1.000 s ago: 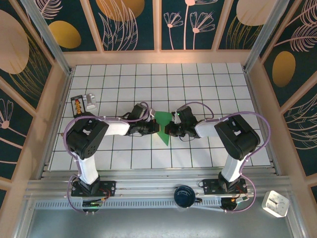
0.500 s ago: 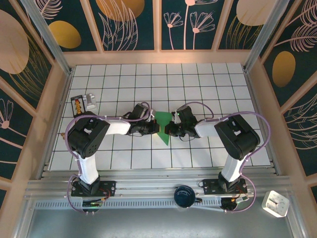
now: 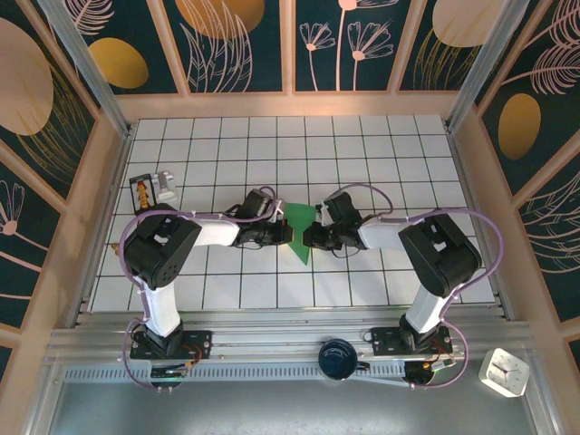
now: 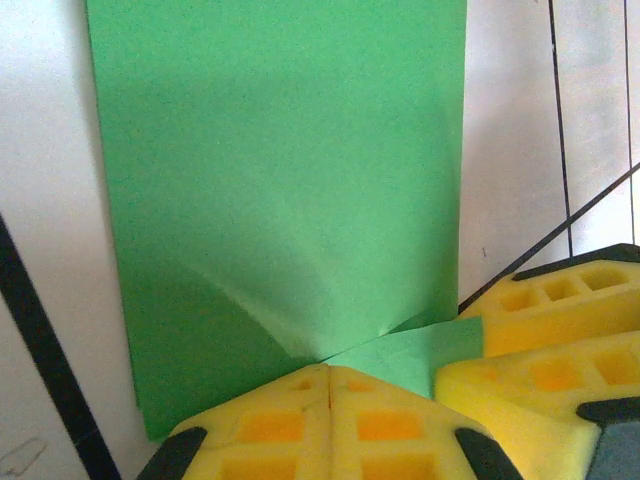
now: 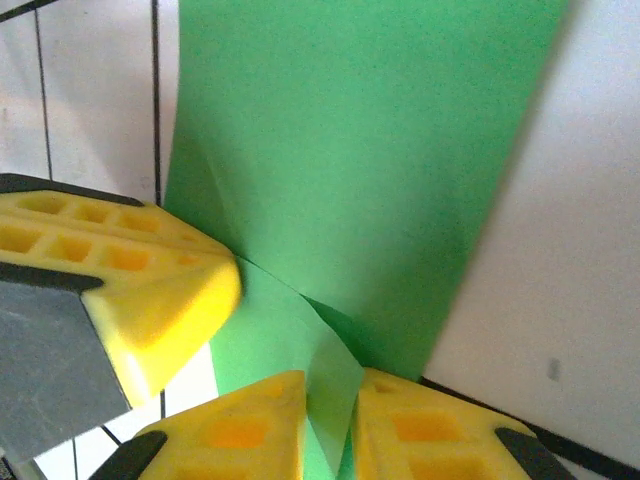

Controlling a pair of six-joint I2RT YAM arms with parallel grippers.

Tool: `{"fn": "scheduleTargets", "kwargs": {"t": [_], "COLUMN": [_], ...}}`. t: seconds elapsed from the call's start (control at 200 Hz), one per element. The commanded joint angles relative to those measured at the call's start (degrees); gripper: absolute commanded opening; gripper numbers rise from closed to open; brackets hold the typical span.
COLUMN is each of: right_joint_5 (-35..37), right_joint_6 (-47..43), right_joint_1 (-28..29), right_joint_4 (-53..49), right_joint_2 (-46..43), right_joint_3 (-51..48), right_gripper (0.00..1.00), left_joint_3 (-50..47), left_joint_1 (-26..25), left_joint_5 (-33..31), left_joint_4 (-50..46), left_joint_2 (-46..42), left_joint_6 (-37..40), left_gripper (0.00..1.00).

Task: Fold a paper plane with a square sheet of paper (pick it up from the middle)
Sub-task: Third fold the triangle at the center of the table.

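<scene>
Paper is what both grippers are busy with here. The green paper (image 4: pixel 280 180) lies on the white table (image 3: pixel 381 154), right between the tips of the two grippers. It is already folded into a narrower shape.

The left gripper (image 4: pixel 328 375) has its fingers pressed tight together, with a corner of the green paper pinched at their tips. The right gripper (image 5: pixel 328 390) has its fingers a little way apart. A raised fold of the green paper stands in that thin gap. It looks loose there, not squeezed.

I think this green paper will be very light, thin and floppy. It will bend or crease with a small push, and it could tear if the two grippers pull apart. It may also slide on the smooth table. A soft pinch on a folded edge near the middle, where the layers are thicker, seems the best place to hold it.

From above, the green paper is longer than it is wide. Its long way runs across the gap between the two grippers, from the far side toward the arm bases. The wide end is on the far side of the fingertips. The pointed end is on the near side, aiming back at the bases. In the left wrist view it stretches straight out ahead of the fingertips.
</scene>
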Motion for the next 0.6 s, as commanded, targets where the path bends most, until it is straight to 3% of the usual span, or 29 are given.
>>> {"fn": "scheduleTargets", "kwargs": {"t": [0.0,0.165,0.3,0.596], "right_joint_5": [4.3,4.2,3.5,1.5], "right_joint_6": [-1.7,-2.3,-3.6,-5.2], "right_joint_1": [-1.0,-1.1,3.4,10.8], "right_joint_4": [-7.5,-7.3,-5.4,-3.0], "right_joint_2": [-3.1,-8.8,-10.3,-2.1], "right_joint_3": [-1.2,-3.1,-2.1,4.8], "right_gripper": [0.21,0.21,0.21,0.16], "left_joint_3": [-0.8,-0.8,-0.9,-0.8], "left_joint_1": [0.2,0.2,0.2,0.2], "left_joint_5": [-5.9,-6.0,-5.9,-5.9], "left_joint_4": [-5.7,-5.8,-5.8,-5.9], "left_joint_2": [3.3,3.1,3.1,3.1], "left_joint_6": [2.0,2.3,2.3,2.4], "left_gripper": [0.00,0.00,0.00,0.00]}}
